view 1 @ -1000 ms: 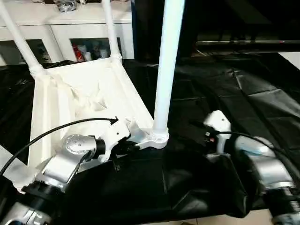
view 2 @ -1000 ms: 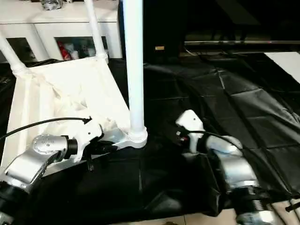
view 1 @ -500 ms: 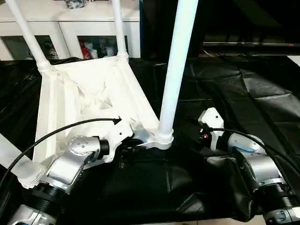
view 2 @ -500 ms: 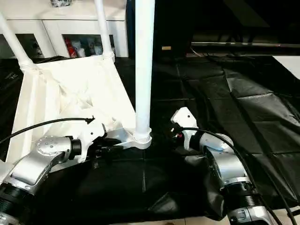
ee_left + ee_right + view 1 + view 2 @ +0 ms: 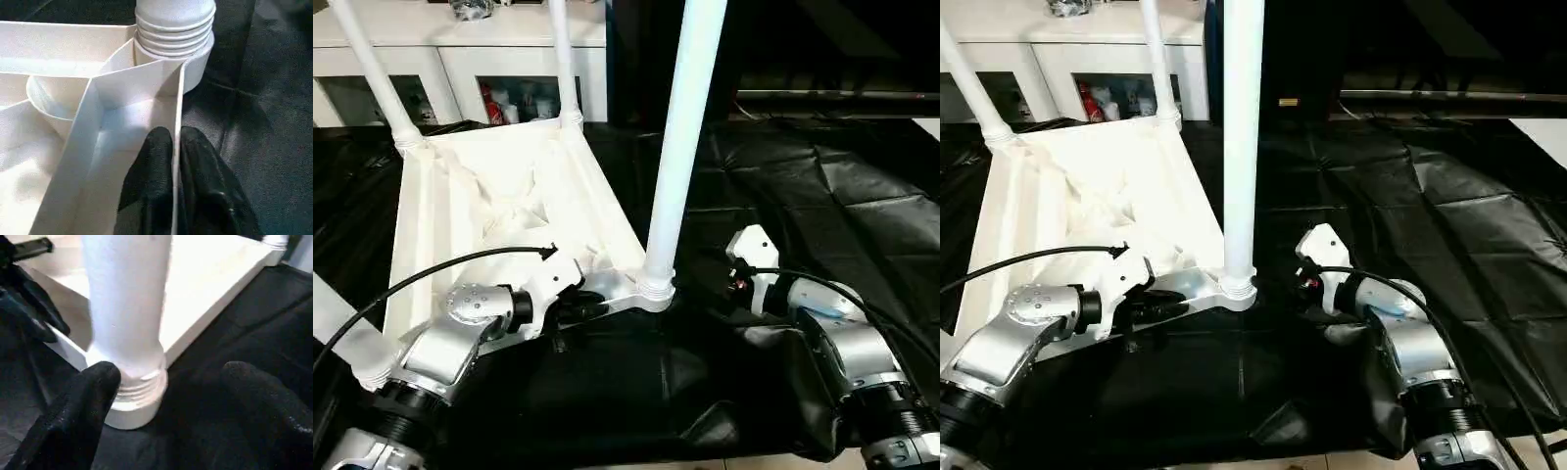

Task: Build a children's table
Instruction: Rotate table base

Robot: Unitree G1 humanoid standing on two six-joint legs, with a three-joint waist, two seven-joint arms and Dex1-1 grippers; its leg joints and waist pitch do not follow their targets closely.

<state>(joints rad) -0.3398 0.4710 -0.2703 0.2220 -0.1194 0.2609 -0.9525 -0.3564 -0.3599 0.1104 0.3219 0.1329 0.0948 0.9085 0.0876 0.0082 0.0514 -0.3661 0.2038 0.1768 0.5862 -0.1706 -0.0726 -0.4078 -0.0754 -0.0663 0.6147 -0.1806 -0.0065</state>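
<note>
Head views: tabletop (image 5: 499, 196) lies underside-up on black sheet (image 5: 822, 196), legs standing in its corner sockets; near leg (image 5: 680, 147) upright btwn both arms. White cabinet (image 5: 460, 59) behind. Left gripper (image 5: 592, 305) at tabletop's near edge, right gripper (image 5: 1307, 284) just beside the near leg's base.

Left wrist view: adds the grip itself, fingers (image 5: 151, 166) pinching the tabletop's thin edge wall, one each side, by the socket.

Right wrist view: fingers (image 5: 93, 396) spread wide, leg base in front, not gripped.
</note>
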